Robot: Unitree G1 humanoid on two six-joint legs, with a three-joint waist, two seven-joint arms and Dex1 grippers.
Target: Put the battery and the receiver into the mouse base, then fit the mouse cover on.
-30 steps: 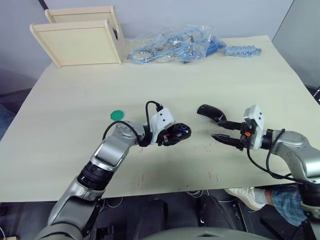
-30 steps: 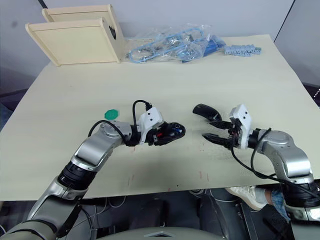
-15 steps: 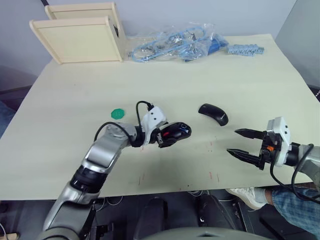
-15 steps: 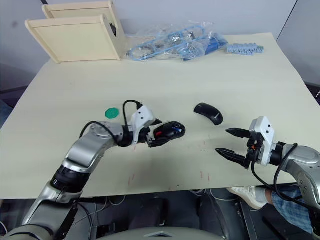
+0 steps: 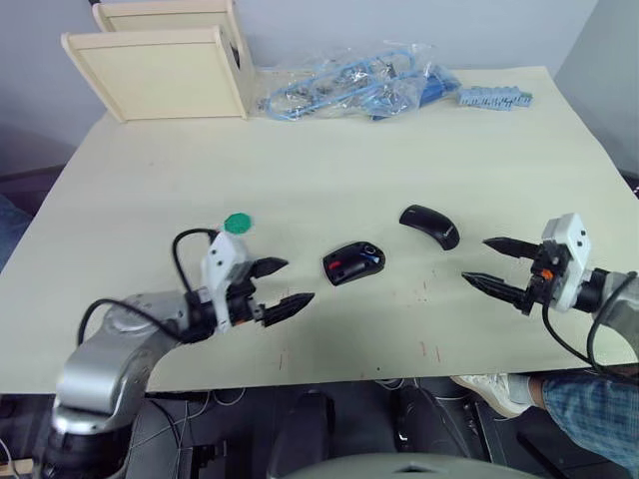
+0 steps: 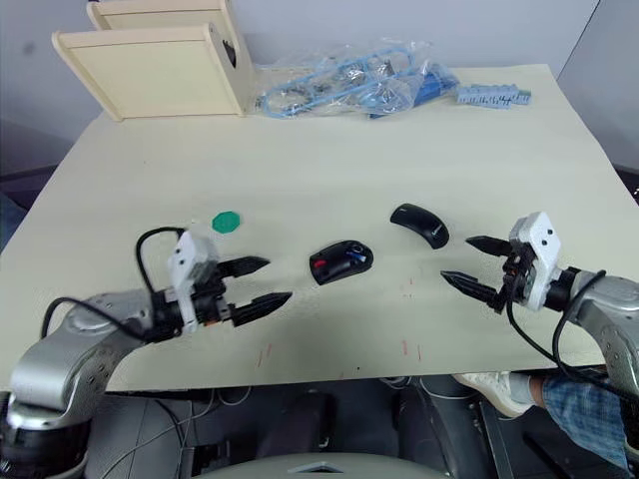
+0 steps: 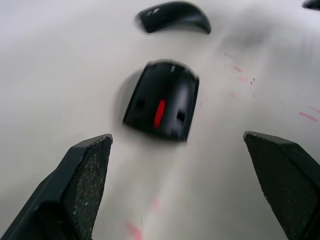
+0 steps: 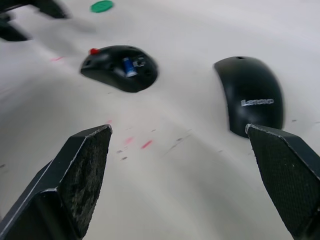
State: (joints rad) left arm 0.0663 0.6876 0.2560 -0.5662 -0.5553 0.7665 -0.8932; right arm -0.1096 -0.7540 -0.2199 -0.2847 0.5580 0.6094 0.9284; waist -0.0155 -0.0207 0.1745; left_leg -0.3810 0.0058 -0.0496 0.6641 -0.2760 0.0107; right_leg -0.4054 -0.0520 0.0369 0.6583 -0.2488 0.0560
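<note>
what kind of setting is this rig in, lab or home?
Most likely a lab or test bench, not a home. A plain pale table holds staged items: a mouse base and mouse cover laid apart, a light wooden box, and a clear bag of blue parts.

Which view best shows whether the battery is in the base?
The right wrist view: it looks into the open base, with the blue battery seated inside. The head views show a small blue spot; the left wrist view shows the base's closed, red-striped end.
</note>
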